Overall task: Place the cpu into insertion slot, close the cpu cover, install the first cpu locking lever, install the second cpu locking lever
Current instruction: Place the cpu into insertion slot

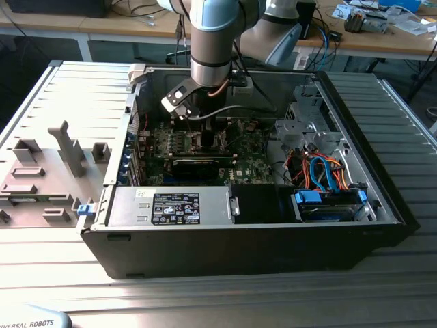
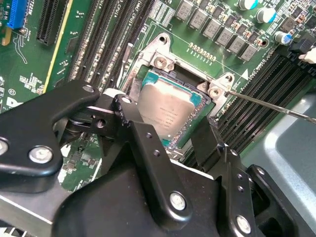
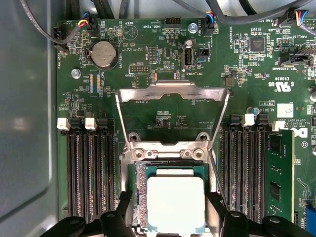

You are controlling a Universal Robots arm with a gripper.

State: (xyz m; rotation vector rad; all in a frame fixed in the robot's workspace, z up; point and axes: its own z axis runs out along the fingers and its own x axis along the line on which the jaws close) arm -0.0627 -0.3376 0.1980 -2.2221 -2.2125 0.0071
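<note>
The cpu (image 3: 176,203) (image 2: 168,111), a small square chip with a dull silver top, lies in the insertion slot (image 3: 140,197) on the green motherboard. In both wrist views my gripper (image 3: 170,207) (image 2: 165,123) straddles it, with a black finger beside each of two opposite edges, open above it. The cpu cover (image 3: 173,91), a thin silver frame with a square window, stands swung open behind the socket. A thin locking lever (image 2: 269,105) sticks out beside the socket, unlatched. In the exterior view the gripper (image 1: 205,126) reaches down inside the open computer case (image 1: 382,198).
Black memory slots (image 3: 89,173) flank the socket on both sides. A green memory module (image 1: 198,164), the labelled power supply (image 1: 171,205) and a drive bay with blue and orange cables (image 1: 328,181) fill the case. A grey fixture (image 1: 65,147) stands at the exterior view's left.
</note>
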